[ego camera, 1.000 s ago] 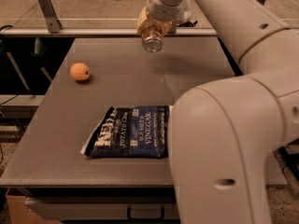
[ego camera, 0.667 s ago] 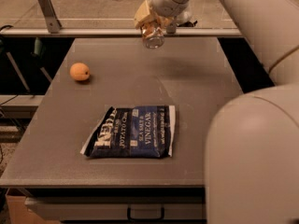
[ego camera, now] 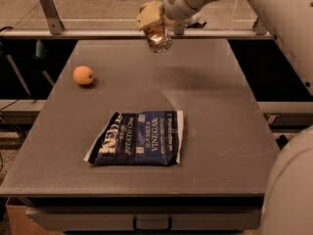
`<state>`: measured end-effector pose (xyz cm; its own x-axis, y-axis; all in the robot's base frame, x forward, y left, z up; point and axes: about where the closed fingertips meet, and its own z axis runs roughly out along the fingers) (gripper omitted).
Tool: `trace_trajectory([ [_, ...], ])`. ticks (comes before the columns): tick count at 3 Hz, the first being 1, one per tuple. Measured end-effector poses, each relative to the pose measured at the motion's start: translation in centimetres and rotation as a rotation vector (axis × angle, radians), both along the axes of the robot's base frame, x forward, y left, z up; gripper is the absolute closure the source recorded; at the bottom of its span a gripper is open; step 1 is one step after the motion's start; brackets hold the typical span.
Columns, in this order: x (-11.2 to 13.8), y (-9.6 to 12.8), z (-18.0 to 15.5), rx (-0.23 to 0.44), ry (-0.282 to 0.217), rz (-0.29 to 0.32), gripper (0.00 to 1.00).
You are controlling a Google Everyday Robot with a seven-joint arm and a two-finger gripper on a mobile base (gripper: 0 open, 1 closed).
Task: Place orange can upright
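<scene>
Above the far edge of the counter [ego camera: 220, 106], near its middle, the gripper [ego camera: 154, 24] held the orange can [ego camera: 159, 39] in the air, jaws clamped on its upper part, its shiny lower end showing. An orange fruit [ego camera: 83, 75] sat near the left edge. A blue chip bag [ego camera: 137, 138] lay flat toward the near edge.

Orange fruit [ego camera: 83, 75] on the table [ego camera: 220, 131], far left; blue chip bag [ego camera: 137, 145] flat — centre-front.
</scene>
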<state>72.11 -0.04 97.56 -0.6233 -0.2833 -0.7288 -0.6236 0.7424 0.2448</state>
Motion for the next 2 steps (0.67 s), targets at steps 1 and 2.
trace_trajectory([
  [1, 0.0, 0.0, 0.0, -0.002, 0.0, 0.0, 1.0],
  [2, -0.7, 1.9, 0.2, -0.008, -0.043, 0.084, 1.0],
])
